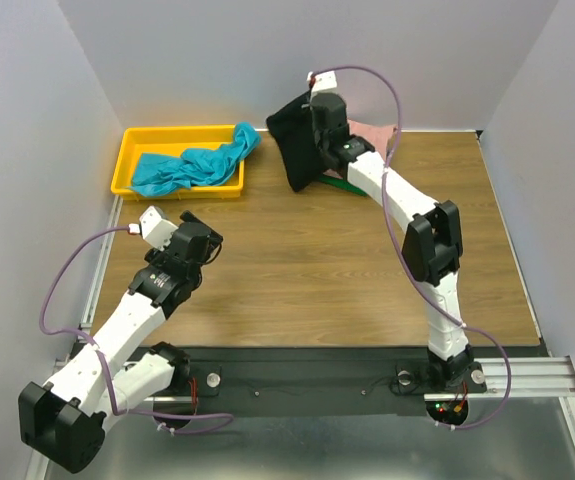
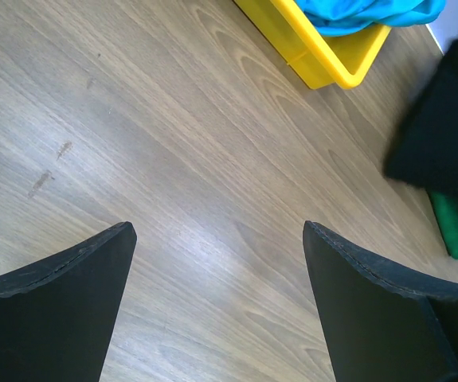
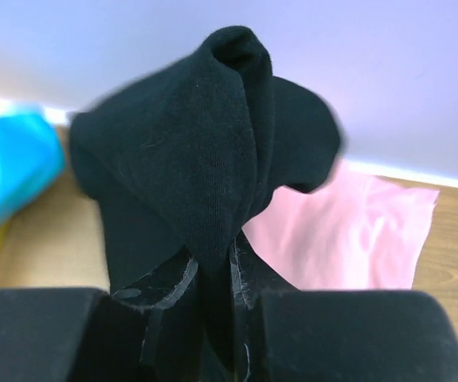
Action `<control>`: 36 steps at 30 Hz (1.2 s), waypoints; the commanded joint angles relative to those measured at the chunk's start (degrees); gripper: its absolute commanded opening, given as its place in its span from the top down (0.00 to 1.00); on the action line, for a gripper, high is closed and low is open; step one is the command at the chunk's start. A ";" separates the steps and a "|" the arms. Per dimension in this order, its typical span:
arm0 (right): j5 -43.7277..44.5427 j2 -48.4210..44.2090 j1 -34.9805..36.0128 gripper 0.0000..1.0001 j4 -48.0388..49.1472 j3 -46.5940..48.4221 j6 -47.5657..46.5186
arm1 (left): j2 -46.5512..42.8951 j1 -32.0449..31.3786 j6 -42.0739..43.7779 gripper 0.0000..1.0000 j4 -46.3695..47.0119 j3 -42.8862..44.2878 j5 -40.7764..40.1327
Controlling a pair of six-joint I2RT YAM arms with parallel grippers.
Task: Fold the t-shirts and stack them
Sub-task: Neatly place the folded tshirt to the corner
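Up at the far side, the right gripper (image 3: 213, 274) is clamped on the black t-shirt (image 1: 292, 135), which hangs lengthwise downward beside the pink t-shirt (image 1: 377, 132) and green t-shirt (image 1: 339, 183). The left gripper (image 2: 219, 232) hovers, fingers apart, over the near-left table (image 1: 297, 270).

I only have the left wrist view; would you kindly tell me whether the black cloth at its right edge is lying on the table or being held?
Observer: The right gripper is shut on the black t-shirt, which hangs from it.
Operator: Thank you. Is anything beside the green t-shirt there?
Observer: A pink t-shirt lies flat behind it, at the back edge of the table.
Operator: And the teal t-shirt?
Observer: It fills most of the yellow bin, one end draped over the right rim.
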 commanded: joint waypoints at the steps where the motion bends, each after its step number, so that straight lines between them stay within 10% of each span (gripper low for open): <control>1: 0.58 0.73 -2.17 1.00 3.73 8.77 6.88 | -0.85 0.42 0.47 0.02 1.52 2.61 -1.49; 25: -11.91 -3.75 -19.83 0.95 -1.46 -5.09 19.72 | 2.92 0.50 2.06 0.02 3.72 3.75 0.27; 29: -13.04 -2.52 -21.68 0.77 -1.81 -7.30 20.78 | 3.81 0.59 2.06 0.02 3.28 4.28 0.27; 32: -11.73 -1.82 -22.30 0.42 -2.95 -8.00 21.13 | 4.07 0.59 2.06 0.01 2.84 4.72 0.18; 33: -11.03 -1.64 -22.30 0.06 -3.39 -8.35 20.69 | 3.98 0.59 2.06 0.02 2.84 4.81 0.18; 36: -9.27 -1.11 -22.30 0.00 -4.44 -6.95 18.76 | 3.81 0.59 2.14 0.02 2.84 4.90 0.27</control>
